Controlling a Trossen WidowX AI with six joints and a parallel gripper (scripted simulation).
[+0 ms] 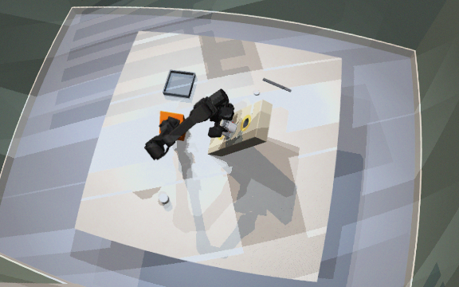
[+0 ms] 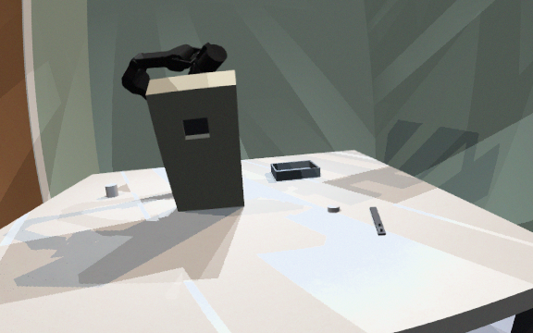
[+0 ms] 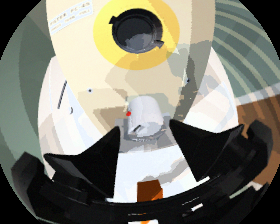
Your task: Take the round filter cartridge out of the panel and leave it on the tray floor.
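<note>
- A tall, cream block-shaped service panel stands on the pale table; a flat yellow ring surrounds a dark round opening with notches at its edge.
- The opening looks hollow, and a pale grey cylinder with a dark slot mark on its end lies outside it, low in front of the panel in the wrist view. It appears to be the filter cartridge; what carries its weight cannot be told.
- The black two-fingered gripper has its fingers apart with nothing clamped, the tips on either side of the cylinder's near end in the wrist view.
- The black jointed arm reaches over from an orange square plate.
- The dark-rimmed shallow square tray sits well apart from the panel, without the cartridge in it.
- A small white disc lies near a thin dark grey bar on the table.
- A short pale upright cylinder stands well apart from both.
</note>
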